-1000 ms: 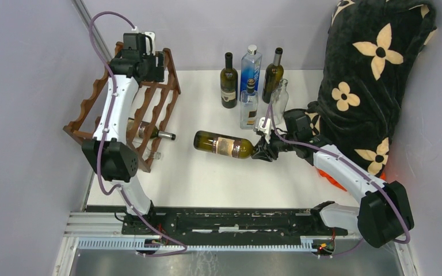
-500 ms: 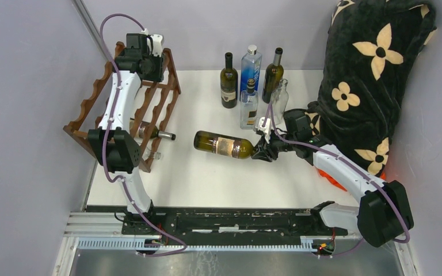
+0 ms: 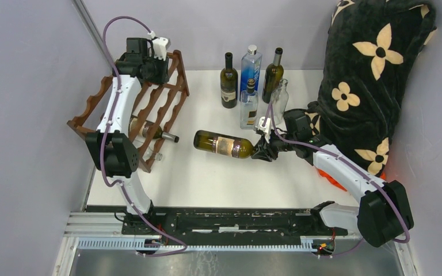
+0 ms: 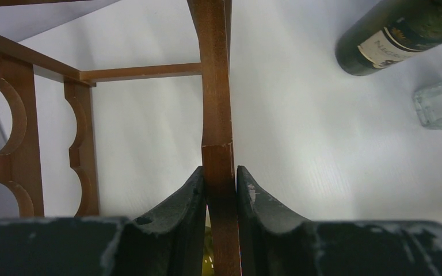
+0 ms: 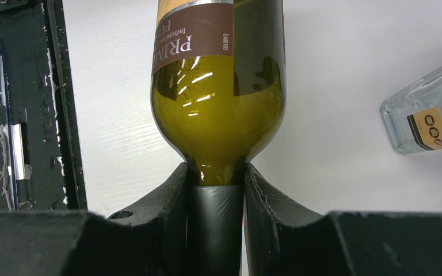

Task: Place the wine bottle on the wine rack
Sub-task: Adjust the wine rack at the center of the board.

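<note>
The wine bottle (image 3: 224,144) is held in the air over mid-table, olive glass with a brown label, its base pointing left. My right gripper (image 3: 263,150) is shut on its dark foil neck; the right wrist view shows the bottle (image 5: 218,86) running away from the gripper (image 5: 216,178). The wine rack (image 3: 90,105), reddish-brown with scalloped rails, stands at the left by the wall. My left gripper (image 3: 149,63) is shut on the rack's top rail at its far corner. In the left wrist view this gripper (image 4: 218,175) pinches the wooden bar (image 4: 216,86).
Another bottle (image 3: 152,132) rests low in the rack, neck pointing right. Several bottles stand at the back: a dark one (image 3: 228,83), a blue-tinted one (image 3: 251,66), a green one (image 3: 273,77) and clear ones (image 3: 248,106). A black flowered blanket (image 3: 374,69) fills the right side.
My left gripper closed on the rack's top rail, and the rack's far end shifted a little to the right. The right arm and its bottle stayed still.
</note>
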`<control>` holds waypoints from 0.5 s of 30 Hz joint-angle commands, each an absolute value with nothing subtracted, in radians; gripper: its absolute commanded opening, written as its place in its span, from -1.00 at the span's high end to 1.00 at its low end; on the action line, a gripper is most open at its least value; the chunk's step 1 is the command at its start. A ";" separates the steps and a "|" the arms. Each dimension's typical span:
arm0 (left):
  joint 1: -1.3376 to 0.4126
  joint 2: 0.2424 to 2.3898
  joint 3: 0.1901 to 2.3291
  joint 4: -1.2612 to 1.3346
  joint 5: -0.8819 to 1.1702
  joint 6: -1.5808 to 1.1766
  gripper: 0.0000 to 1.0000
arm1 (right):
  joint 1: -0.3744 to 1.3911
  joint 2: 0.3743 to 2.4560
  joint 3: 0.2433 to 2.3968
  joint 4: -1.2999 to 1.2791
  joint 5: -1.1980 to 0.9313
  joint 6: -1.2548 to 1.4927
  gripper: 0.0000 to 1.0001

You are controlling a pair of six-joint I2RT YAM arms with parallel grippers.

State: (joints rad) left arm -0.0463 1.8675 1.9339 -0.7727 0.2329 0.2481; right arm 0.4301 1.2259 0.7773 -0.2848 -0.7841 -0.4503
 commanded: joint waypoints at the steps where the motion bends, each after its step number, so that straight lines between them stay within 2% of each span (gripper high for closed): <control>1: -0.125 1.798 1.907 -0.746 0.377 0.308 0.42 | 0.435 1.204 0.832 -0.136 -0.834 -0.428 1.00; 15: -0.167 1.737 1.817 -0.727 0.408 0.290 0.39 | 0.531 1.249 0.765 0.085 -0.626 -0.235 1.00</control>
State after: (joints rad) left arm -0.1566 1.7985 1.8381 -0.7593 0.3462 0.2855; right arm 0.4942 1.2427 0.7570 -0.1360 -0.6632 -0.3122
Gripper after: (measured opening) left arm 0.295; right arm 0.383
